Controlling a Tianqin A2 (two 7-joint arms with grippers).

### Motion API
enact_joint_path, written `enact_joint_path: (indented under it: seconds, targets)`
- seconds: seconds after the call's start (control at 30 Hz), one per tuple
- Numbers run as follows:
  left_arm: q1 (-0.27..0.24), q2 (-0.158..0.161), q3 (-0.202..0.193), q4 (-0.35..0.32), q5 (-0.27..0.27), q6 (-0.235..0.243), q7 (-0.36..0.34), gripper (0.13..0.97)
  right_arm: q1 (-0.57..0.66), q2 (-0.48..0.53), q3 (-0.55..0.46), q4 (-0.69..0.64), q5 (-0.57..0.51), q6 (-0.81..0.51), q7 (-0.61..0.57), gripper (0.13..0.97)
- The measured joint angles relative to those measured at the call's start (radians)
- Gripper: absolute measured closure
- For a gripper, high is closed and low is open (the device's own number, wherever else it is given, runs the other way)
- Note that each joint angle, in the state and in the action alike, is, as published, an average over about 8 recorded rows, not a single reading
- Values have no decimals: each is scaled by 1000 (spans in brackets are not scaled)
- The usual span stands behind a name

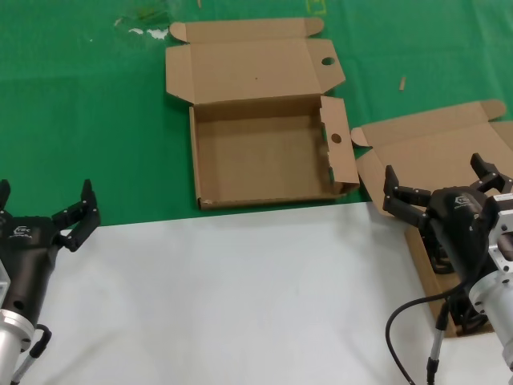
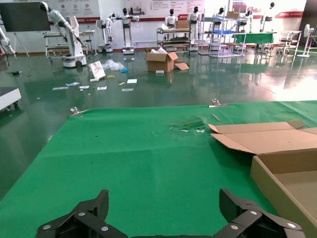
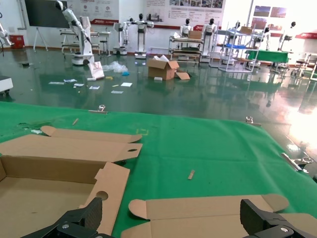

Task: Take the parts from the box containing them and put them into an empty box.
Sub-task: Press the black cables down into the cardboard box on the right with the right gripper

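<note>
worktop (image 1: 240,289): green cloth (image 1: 80,120) behind, white surface in front; holed open box (image 1: 264,152) and plain-lidded box (image 1: 433,152) lie on it.

Matt brown cardboard boxes (image 1: 264,152); green cloth mat (image 1: 80,120); smooth white tabletop (image 1: 240,297).

Bright even light; window glare on glossy floor (image 3: 297,134); shadows soft.

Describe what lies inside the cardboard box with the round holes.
The holed box shows only its bare brown floor; no cables lie in it. The plain-lidded box beside it is largely covered by the right gripper, so its contents cannot be seen.
</note>
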Motion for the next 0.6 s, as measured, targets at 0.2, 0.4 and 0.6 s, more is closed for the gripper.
enact_joint_path:
  seconds: [0.2,0.4,0.6]
  targets:
    - [0,0,0,0,0,0,0,337,11,19,-30,-21,27,50,-4,129]
    - [0,0,0,0,0,0,0,449,18,58,-66,-31,70,90,-14,129]
    - [0,0,0,0,0,0,0,610,30,152,-133,-18,151,116,-47,129]
